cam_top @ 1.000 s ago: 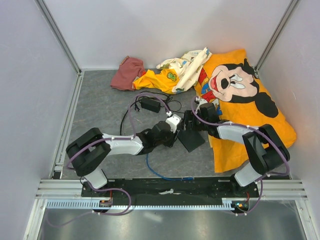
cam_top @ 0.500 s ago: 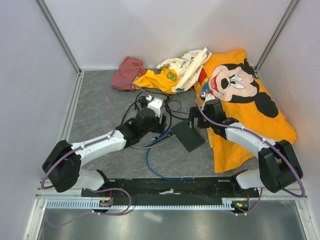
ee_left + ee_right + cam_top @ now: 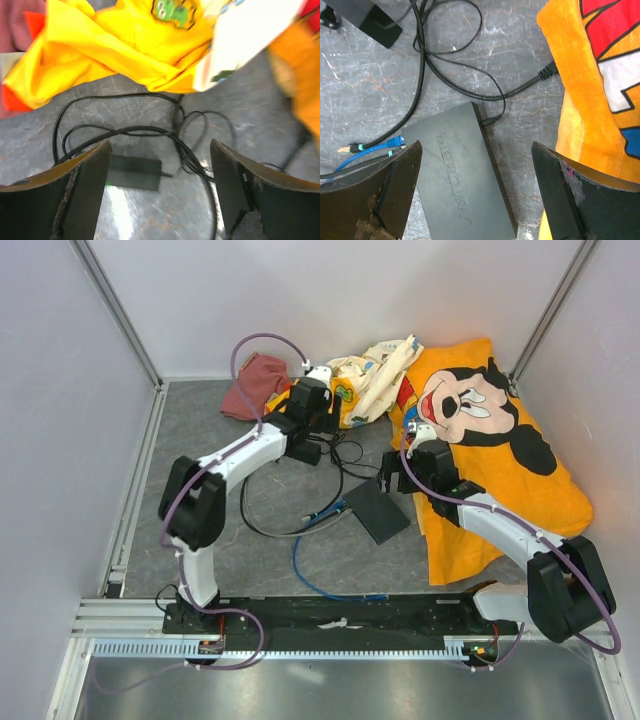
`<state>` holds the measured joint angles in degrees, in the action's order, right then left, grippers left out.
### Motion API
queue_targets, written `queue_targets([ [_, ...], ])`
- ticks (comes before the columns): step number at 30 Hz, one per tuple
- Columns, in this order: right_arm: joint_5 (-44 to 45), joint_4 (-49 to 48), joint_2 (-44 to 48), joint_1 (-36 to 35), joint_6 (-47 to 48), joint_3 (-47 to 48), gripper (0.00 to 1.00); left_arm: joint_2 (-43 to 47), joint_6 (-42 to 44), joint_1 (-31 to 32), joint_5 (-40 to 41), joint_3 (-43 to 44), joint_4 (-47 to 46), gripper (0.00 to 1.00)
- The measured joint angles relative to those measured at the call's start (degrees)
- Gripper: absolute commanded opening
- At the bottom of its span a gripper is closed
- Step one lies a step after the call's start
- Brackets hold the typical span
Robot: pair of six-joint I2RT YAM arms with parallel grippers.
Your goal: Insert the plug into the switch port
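The black switch [image 3: 377, 511] marked MERCURY lies flat on the grey table; it fills the middle of the right wrist view [image 3: 465, 185]. The plug [image 3: 395, 142], on the thin blue cable [image 3: 305, 575], is in a port on the left side of the switch, and shows in the top view [image 3: 337, 508]. My right gripper [image 3: 392, 478] is open and empty, hovering over the switch's far end [image 3: 476, 147]. My left gripper [image 3: 308, 437] is open and empty at the back, over a black power adapter [image 3: 134, 172], far from the plug.
Thin black cables [image 3: 335, 465] loop between the adapter and the switch; one is plugged into the switch's far end [image 3: 492, 119]. A yellow-orange Mickey cloth [image 3: 500, 440] covers the right side. More clothes [image 3: 330, 390] are heaped at the back, and the yellow one [image 3: 115, 45] is just beyond my left fingers.
My left arm has swung away from the switch, back and left to the adapter by the clothes. The blue plug is in the switch's port. My right gripper has drawn back slightly.
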<state>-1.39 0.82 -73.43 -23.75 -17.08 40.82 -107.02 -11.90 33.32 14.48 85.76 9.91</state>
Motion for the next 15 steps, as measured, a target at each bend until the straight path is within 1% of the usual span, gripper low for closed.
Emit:
queue_targets([
  [1, -0.02, 0.02, 0.00, 0.00, 0.00, -0.22, 0.98, -3.89, 0.79, -0.48, 0.02, 3.13, 1.31, 0.83],
  [3, -0.02, 0.02, 0.00, 0.00, 0.02, -0.42, 0.98, -7.91, 1.51, -1.01, 0.07, 5.49, 2.95, 0.82],
  [7, -0.02, -0.28, -0.02, 0.02, 0.20, -0.42, 0.98, -12.39, 2.34, -2.16, 0.33, 6.05, 7.04, 0.80],
  [11, -0.11, -0.92, -0.52, 0.00, 0.22, -0.42, 0.98, -12.31, 2.54, -3.10, 2.40, 2.54, 8.76, 0.79],
  [15, -0.44, -1.55, -1.60, 0.02, 0.20, -0.42, 0.98, -8.41, 1.38, -3.89, 6.10, -6.14, 8.92, 0.79],
])
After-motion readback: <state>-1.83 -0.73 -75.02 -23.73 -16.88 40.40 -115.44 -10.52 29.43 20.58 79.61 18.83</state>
